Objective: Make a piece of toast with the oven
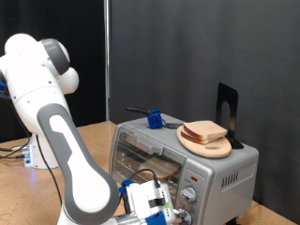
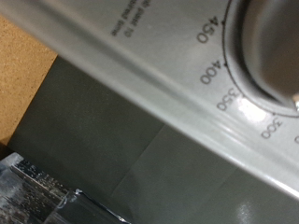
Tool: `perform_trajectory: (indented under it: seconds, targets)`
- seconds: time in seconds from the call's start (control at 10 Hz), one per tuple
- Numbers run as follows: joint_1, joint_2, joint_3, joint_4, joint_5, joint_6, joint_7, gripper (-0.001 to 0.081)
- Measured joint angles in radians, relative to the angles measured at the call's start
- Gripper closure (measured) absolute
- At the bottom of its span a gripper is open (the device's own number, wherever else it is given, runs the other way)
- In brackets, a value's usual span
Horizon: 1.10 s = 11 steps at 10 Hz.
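Silver-grey and boxy, the oven (image 1: 183,159) sits on the wooden table (image 1: 94,131) at the exterior view's right, its glass door shut, with 2 round knobs on its front panel. A pale slab shows dimly behind the glass (image 1: 159,169); I judge it to be the piece of toast already on the rack, though the reflection makes that uncertain. On the oven's roof a round wooden plate (image 1: 204,142) carries the other slices (image 1: 205,131) in a pile, beside a blue-handled tool (image 1: 152,118) and a black stand (image 1: 228,111). The gripper (image 1: 161,208) is low in front of the oven's control panel, close to the knobs; its fingers are closed. The wrist view fills with the panel, a dial (image 2: 271,47) ringed by 300, 350, 400 and 450. So loading looks finished, and setting the knobs appears to be the work in hand.
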Motion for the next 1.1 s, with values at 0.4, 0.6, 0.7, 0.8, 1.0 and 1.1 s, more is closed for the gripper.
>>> perform_trajectory:
  seconds: [0.4, 0.6, 0.7, 0.8, 1.0, 1.1]
  targets:
    - [-0.005, -0.015, -0.017, 0.025, -0.054, -0.028, 0.173, 0.0707]
    - [-0.022, -0.036, -0.035, 0.028, -0.093, -0.069, 0.230, 0.0571]
    - [-0.032, -0.044, -0.044, 0.029, -0.115, -0.090, 0.255, 0.0571]
    - [-0.040, -0.055, -0.057, 0.029, -0.141, -0.110, 0.282, 0.0369]
    - [-0.049, -0.072, -0.084, 0.031, -0.182, -0.135, 0.339, 0.0235]
    - [-0.052, -0.081, -0.095, 0.029, -0.189, -0.140, 0.361, 0.0140]
